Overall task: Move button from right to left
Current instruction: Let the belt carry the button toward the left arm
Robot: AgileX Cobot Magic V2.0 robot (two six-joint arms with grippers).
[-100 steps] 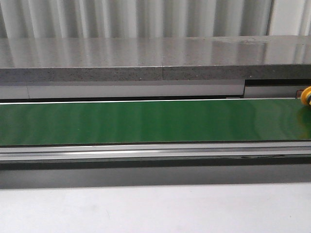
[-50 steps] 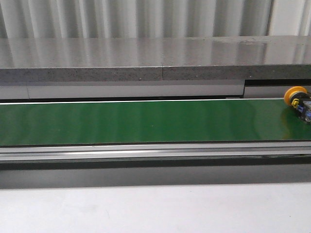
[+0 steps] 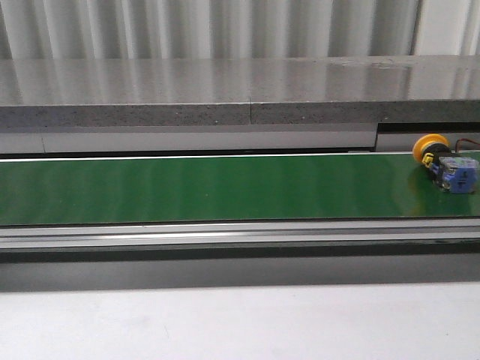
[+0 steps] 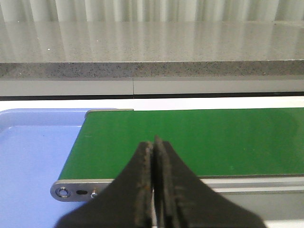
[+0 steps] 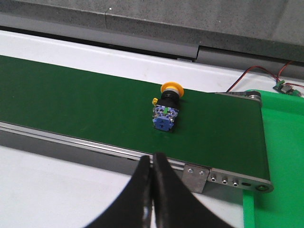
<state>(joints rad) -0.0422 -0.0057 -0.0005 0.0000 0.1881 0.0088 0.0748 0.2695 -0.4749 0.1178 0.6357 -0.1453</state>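
The button [image 3: 447, 163], with an orange-yellow cap, black collar and blue body, lies on its side at the far right of the green conveyor belt [image 3: 225, 187]. It also shows in the right wrist view [image 5: 166, 107], in front of my right gripper [image 5: 152, 159], which is shut, empty and on the near side of the belt's rail. My left gripper [image 4: 153, 145] is shut and empty, over the near edge of the belt's left end. Neither gripper shows in the front view.
A blue tray [image 4: 33, 156] sits past the belt's left end. A green tray [image 5: 280, 142] sits past the right end, with red and black wires [image 5: 256, 73] behind it. A grey stone ledge [image 3: 240, 90] runs behind the belt. A metal rail [image 3: 240, 232] borders its near side.
The button has come in from the right edge of the front view and moved leftward along the belt; only part of it showed a second ago, and now all of it shows.
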